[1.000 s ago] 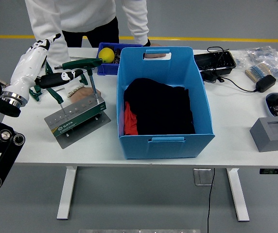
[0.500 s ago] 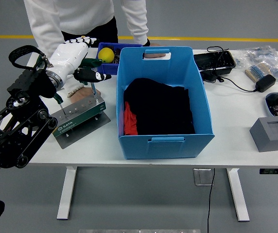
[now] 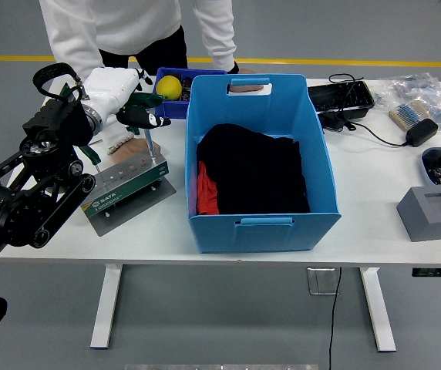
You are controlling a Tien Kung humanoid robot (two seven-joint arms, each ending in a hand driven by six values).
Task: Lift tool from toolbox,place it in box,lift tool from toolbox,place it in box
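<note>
Green-handled T-wrench (image 3: 148, 131) stood upright in the toolbox stand (image 3: 124, 185), shaft vertical; the left hand (image 3: 124, 100) was beginning to close its fingers round the crossbar, the blue box (image 3: 260, 223) lying just to its right

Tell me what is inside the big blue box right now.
Inside the blue box lies a bunched black cloth, with something red showing at its left edge. No tool is visible in it. Whatever lies beneath the cloth is covered.
</note>
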